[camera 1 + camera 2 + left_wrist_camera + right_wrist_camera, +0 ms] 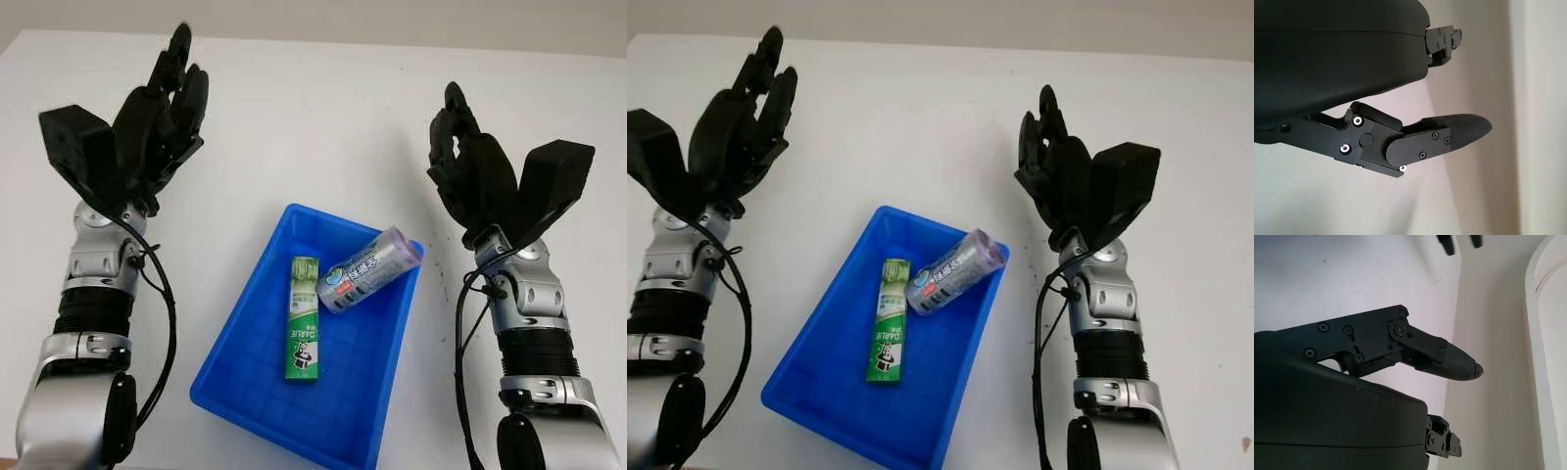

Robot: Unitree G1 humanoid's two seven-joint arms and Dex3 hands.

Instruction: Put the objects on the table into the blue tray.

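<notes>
Blue tray (240, 377) lies between open left hand (162, 108) and right hand (470, 162).

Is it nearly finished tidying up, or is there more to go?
It looks finished. The green toothpaste box and the silver can both lie in the blue tray. The left hand and right hand are open, raised on either side. No other loose item lies on the table.
</notes>
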